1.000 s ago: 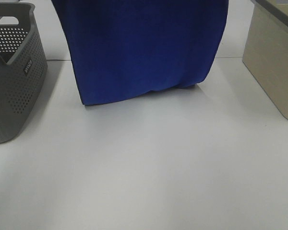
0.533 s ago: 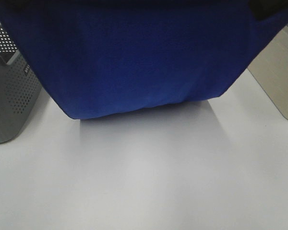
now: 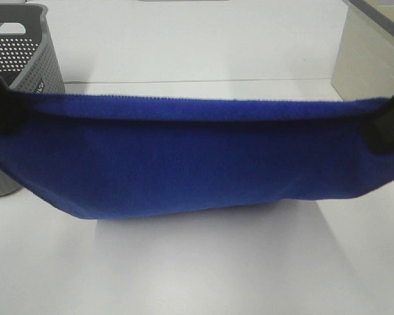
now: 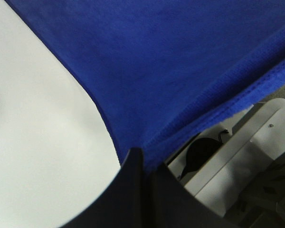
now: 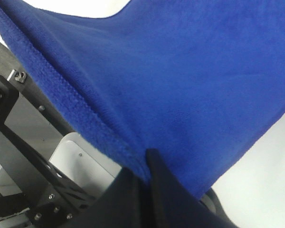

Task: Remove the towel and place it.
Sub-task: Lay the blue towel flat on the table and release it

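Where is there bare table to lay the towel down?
In front of the towel the table is bare across the view. Behind it, a bare strip lies between the basket and the beige box. Tightest at the left, by the basket.

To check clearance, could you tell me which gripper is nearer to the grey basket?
Left. The left gripper, shut on one end of the towel, overlaps the grey basket in the high view; the right gripper holds the other end beside the beige box.
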You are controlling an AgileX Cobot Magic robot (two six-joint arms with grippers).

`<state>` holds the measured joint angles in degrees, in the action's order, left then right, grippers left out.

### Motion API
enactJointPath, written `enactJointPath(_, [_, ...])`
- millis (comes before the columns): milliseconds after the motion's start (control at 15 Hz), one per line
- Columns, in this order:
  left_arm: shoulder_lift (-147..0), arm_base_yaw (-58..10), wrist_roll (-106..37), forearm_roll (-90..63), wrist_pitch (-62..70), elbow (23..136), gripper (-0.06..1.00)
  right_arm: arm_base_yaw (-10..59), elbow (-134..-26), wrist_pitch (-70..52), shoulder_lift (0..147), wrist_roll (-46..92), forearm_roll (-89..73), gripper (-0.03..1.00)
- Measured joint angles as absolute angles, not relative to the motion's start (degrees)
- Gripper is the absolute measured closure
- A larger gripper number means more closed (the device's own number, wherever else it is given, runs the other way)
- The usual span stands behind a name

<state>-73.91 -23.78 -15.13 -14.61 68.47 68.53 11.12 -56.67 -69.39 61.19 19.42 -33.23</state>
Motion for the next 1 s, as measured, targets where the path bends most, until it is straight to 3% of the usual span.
enactJointPath(600, [-73.6, -23.8, -15.4, -26.1, 67.4, 45.3, 0.94, 11.1, -34.6, -69.0, 62.3, 18.9, -37.0, 0.95])
enactJointPath(1000, [-78.6, -23.8, -16.5, -31.3, 62.5, 36.0, 0.94, 11.1, -31.0, -69.0, 76.3, 18.9, -37.9, 0.95])
